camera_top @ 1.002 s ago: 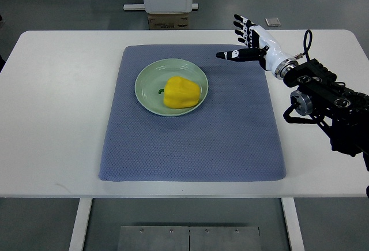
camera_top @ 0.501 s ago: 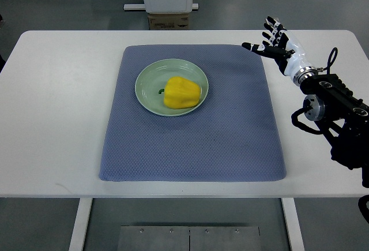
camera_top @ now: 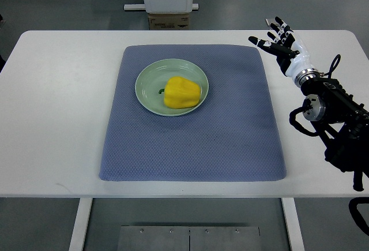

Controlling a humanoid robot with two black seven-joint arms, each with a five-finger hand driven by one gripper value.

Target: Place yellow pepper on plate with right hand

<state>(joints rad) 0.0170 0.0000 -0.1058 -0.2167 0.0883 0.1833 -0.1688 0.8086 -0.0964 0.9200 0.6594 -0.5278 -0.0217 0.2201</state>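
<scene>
My right hand (camera_top: 281, 40) has pulled back off the blue mat (camera_top: 230, 141) toward the table's far right corner, fingers spread, holding nothing. Yellow pepper (camera_top: 181, 92) rests on the green plate (camera_top: 147, 81), unmoved. Judgement: placement done; only retreat remains.

I see the yellow pepper (camera_top: 182, 92) lying on its side on the pale green plate (camera_top: 147, 77), a little right of the plate's centre, its short green stem pointing left across the dish.
</scene>
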